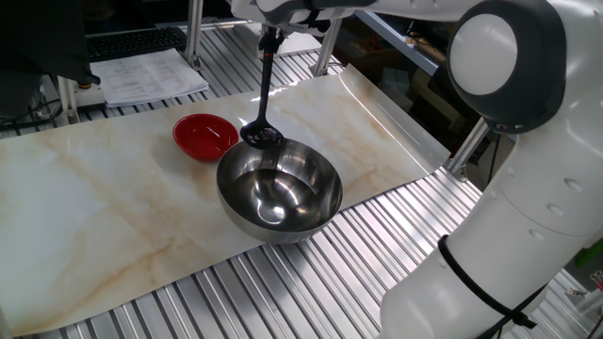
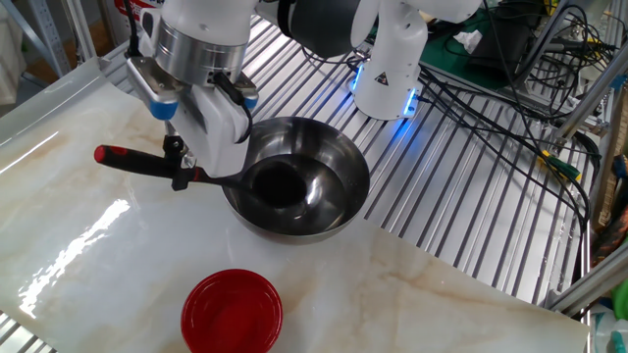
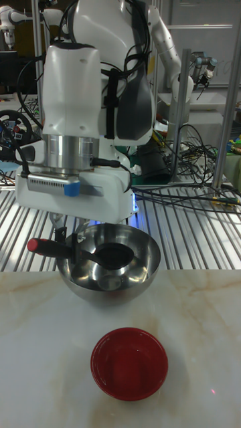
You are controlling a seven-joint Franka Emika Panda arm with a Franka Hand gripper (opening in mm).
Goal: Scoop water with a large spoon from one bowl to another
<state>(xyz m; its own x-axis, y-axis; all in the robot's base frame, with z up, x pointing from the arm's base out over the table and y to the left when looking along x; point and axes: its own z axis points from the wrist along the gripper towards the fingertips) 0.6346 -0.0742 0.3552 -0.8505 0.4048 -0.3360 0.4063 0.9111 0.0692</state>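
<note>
My gripper (image 2: 177,160) is shut on the thin black handle of the large spoon (image 2: 211,177), whose red-marked end (image 2: 111,154) sticks out to the left. The round scoop (image 1: 261,137) hangs over the big steel bowl (image 1: 252,222), close to the rim on the side facing the red bowl (image 1: 204,137). From the tall view the scoop (image 3: 114,254) sits within the steel bowl's (image 3: 87,281) opening, and the red bowl (image 3: 128,363) stands in front of it, apart. Water shows only as shine inside the steel bowl (image 2: 345,165); I cannot tell what the scoop holds.
Both bowls stand on a marble-patterned sheet (image 1: 113,217) over a slatted metal table (image 2: 442,196). Papers (image 1: 151,75) lie at the back left. The robot base (image 2: 388,69) and cables (image 2: 510,59) sit behind the steel bowl. The red bowl (image 2: 232,312) is in front of the steel bowl.
</note>
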